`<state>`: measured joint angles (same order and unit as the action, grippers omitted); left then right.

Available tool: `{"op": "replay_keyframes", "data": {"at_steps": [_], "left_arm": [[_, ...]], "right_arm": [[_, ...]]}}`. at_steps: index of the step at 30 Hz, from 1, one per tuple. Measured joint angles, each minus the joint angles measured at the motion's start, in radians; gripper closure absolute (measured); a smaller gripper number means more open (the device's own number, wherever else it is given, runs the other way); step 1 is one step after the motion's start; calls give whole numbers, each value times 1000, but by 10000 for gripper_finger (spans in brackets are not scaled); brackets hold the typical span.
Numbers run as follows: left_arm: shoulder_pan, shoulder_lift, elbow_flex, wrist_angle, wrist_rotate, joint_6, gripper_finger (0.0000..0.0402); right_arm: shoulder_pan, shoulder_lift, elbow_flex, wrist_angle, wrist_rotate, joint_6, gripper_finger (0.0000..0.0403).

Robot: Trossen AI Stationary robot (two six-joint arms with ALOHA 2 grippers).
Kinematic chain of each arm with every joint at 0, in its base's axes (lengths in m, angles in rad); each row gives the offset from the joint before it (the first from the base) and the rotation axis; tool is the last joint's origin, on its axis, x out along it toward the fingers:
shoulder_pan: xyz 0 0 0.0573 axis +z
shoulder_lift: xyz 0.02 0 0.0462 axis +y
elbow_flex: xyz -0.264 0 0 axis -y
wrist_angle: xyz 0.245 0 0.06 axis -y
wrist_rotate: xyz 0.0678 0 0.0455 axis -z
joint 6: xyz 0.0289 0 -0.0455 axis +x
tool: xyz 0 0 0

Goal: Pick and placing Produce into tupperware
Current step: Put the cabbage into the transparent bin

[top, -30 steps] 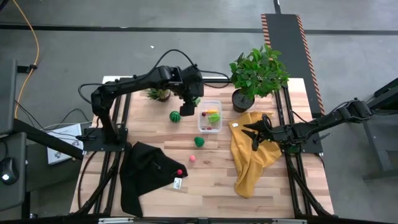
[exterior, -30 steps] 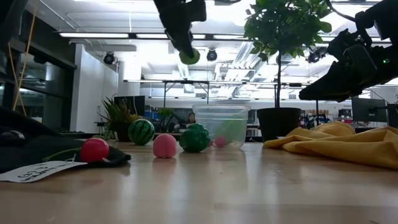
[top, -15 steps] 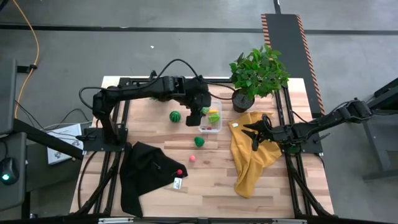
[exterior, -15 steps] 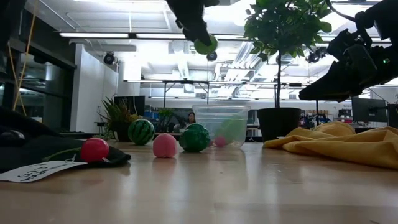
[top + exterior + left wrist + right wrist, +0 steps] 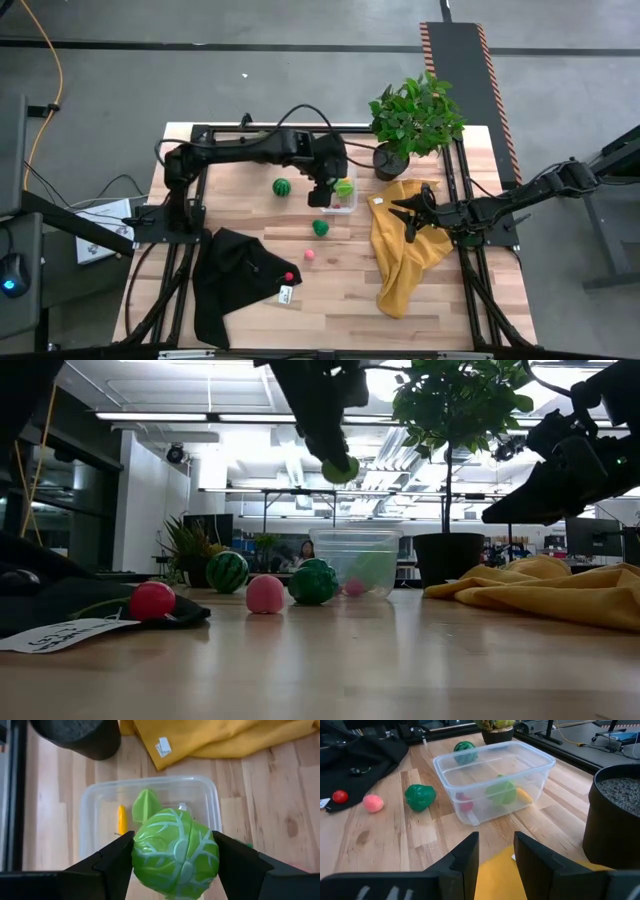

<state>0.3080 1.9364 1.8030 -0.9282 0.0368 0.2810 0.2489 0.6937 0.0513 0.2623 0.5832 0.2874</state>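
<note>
Tupperware [image 5: 150, 795] sits mid-frame under your left gripper [image 5: 175, 857]; jaws clamp the leafy green piece [image 5: 175, 852], so lower before releasing; right gripper's [image 5: 495, 852] jaws empty, slightly apart

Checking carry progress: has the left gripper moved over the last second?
Yes. The left gripper, holding the leafy green piece, travelled rightward from beside the tupperware to above it.

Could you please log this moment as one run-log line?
left gripper: shut on leafy green piece, above tupperware | right gripper: idle over yellow cloth | loose: melon, pink ball
</note>
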Motion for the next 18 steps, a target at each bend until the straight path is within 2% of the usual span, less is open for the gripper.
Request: {"op": "replay_keyframes", "data": {"at_steps": [18], "left_arm": [[8, 64, 0, 28, 5, 1, 167]], "right_arm": [[0, 0, 0, -8, 0, 0, 289]]}}
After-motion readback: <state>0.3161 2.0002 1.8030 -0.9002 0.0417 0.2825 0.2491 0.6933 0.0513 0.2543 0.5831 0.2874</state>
